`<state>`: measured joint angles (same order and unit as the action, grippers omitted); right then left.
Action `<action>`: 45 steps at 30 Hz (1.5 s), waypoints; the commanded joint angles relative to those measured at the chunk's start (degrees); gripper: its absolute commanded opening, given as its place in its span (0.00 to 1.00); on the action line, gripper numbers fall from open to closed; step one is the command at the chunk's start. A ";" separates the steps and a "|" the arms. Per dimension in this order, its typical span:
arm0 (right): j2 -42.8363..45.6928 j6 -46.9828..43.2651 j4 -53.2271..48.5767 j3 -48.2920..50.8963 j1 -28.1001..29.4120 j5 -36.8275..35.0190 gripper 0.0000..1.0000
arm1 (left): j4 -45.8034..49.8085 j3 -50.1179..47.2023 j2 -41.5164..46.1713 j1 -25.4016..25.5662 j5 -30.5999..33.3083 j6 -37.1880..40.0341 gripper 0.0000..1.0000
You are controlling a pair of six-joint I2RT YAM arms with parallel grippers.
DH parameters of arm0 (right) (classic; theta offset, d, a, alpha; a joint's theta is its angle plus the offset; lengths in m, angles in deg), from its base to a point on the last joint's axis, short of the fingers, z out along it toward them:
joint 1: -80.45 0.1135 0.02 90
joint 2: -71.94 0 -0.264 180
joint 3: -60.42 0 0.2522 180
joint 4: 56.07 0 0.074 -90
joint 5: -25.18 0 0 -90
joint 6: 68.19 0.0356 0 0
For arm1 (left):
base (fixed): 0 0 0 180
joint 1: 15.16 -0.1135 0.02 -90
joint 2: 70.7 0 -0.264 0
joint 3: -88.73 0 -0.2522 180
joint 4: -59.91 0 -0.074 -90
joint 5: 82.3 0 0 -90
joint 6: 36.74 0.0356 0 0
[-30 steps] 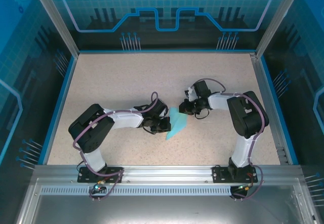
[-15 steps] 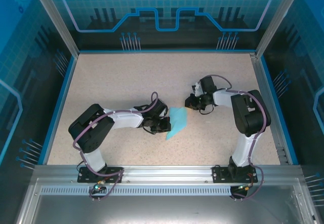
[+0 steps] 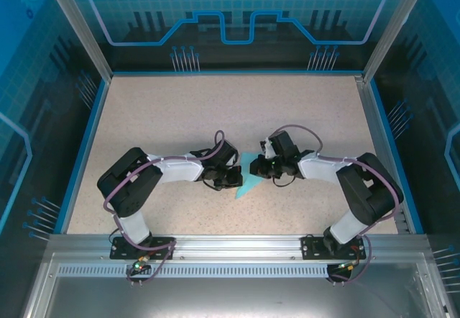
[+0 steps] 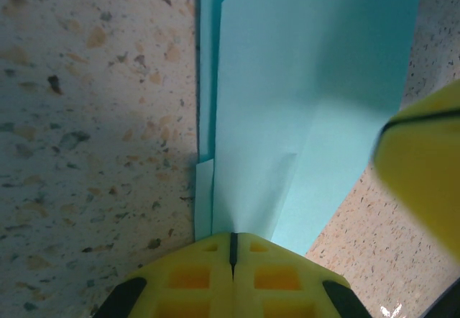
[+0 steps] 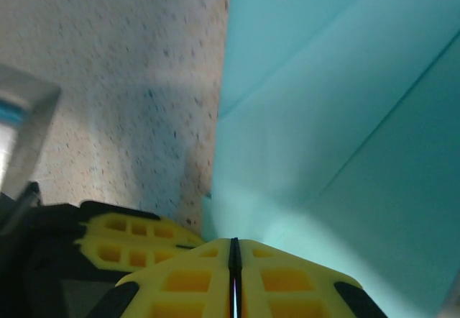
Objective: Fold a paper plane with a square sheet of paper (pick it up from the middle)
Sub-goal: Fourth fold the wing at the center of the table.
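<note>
Since the left claw is shut tight and the right one nearly so, with only a slight gap between its yellow fingers, the step in hand looks like pressing a crease flat, not lifting anything. The sheet of paper [image 3: 246, 183] lies on the speckled table [image 3: 180, 116] about mid-width and slightly near of centre. It is already folded into overlapping layers, with a pointed end aimed toward the near left. The left gripper [image 3: 230, 179] meets its left edge and the right gripper [image 3: 257, 167] comes onto its far right part, so the paper sits between them. I cannot tell whether either claw has nipped a layer or only bears down on it.

To do this well, I judge that one claw should pin the layers while the other slides its closed tips along the fold line, from the middle outward. The left wrist view shows a thin strip of lower layer peeking out beside the upper flap, so the edges are not quite matched; pushing sideways would skew them further. Light downward pressure and a slow stroke should suit such thin paper, which slides easily on this surface.
</note>
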<state>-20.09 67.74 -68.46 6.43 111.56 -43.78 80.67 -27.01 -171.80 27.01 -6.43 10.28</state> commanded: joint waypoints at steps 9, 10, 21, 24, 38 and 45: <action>-5.77 4.46 4.47 -0.82 2.85 -2.38 0.09 | 7.50 -2.34 -3.23 0.54 2.65 0.48 0.01; -5.86 4.39 4.08 -0.88 2.90 -2.88 0.09 | 7.41 -2.25 -3.26 0.55 2.46 0.47 0.02; -7.82 3.15 -0.31 -1.08 2.74 -3.95 0.08 | 4.59 -1.18 2.53 -1.00 -1.03 0.35 0.04; -8.32 2.35 -1.45 -1.08 2.68 -3.88 0.08 | 3.12 -0.45 5.07 -2.58 -2.45 0.33 0.05; -8.75 2.12 0.92 -0.35 2.68 -2.60 0.08 | 0.40 3.73 0.06 -4.66 -5.83 0.44 0.06; -7.94 4.05 1.80 -0.46 2.09 -2.80 0.08 | -1.31 1.56 0.39 -4.67 -8.20 -0.56 0.06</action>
<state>-26.45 71.00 -65.45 4.97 113.88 -44.39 80.45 -24.52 -171.28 22.49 -12.24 10.06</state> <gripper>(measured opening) 0.079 0.067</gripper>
